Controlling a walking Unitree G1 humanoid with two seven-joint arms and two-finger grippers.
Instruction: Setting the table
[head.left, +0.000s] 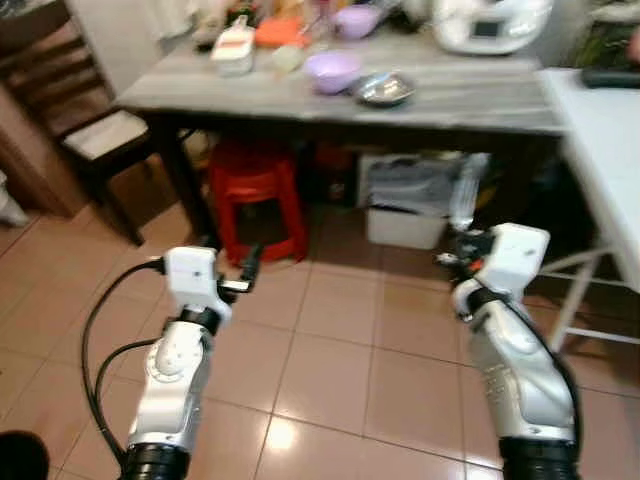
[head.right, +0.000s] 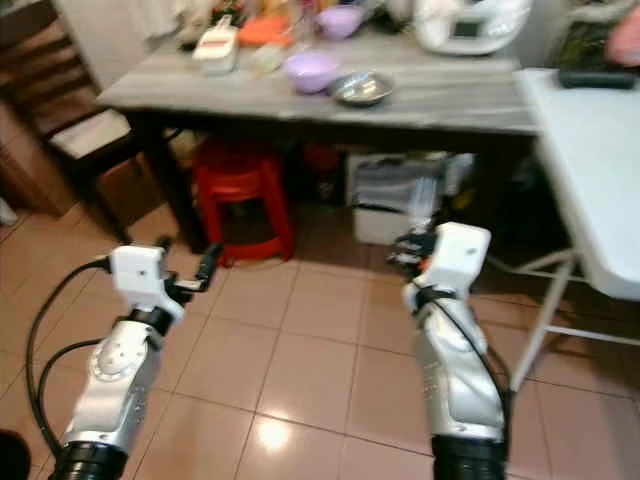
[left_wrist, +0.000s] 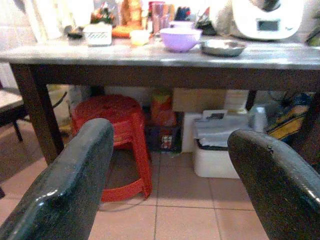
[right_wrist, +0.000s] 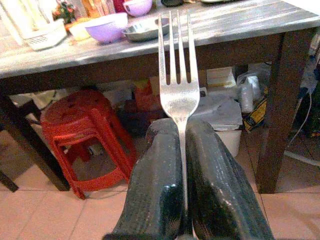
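We are facing the grey table (head.left: 470, 95), which is carrying a purple bowl (head.left: 332, 70) just beside a metal dish (head.left: 384, 89), with a red stool (head.left: 255, 190) standing underneath. Our right end effector (right_wrist: 181, 150) is clamping a fork (right_wrist: 176, 65) by its handle, tines pointing up toward the table edge, well short of the table. Our left end effector (left_wrist: 170, 175) is hanging at a similar height over the tiled floor (head.left: 330, 370) with its fingers (left_wrist: 70, 185) spread apart and nothing between them.
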